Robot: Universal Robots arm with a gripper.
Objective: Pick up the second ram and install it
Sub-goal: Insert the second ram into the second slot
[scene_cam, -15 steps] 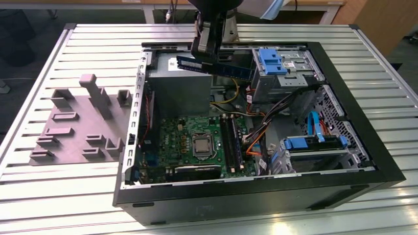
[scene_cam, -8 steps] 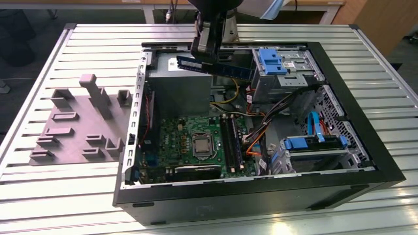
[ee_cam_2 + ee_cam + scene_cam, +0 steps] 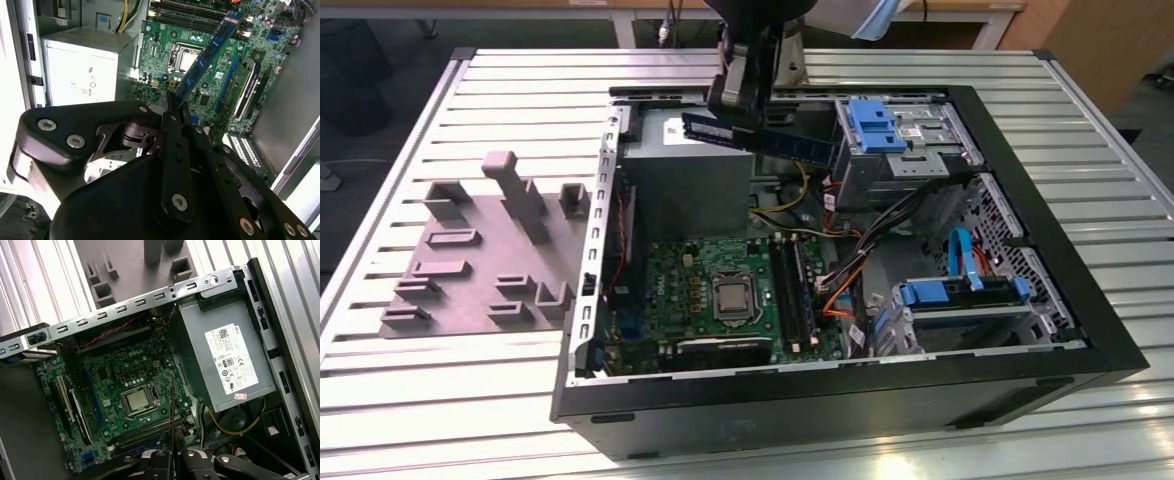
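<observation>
Second ram pinched near its middle between closed fingers; held in the air over the far part of open computer case, near the power supply, clear of the motherboard.

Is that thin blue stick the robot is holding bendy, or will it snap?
Probably stiff: the thin blue memory stick juts straight from the black gripper without drooping. Likely light, since a fingertip pinch holds it. Its bare chips look fragile.

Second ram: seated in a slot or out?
Out. The gripper holds the second ram in the air above the open case, clear of the motherboard's memory slots.
</observation>
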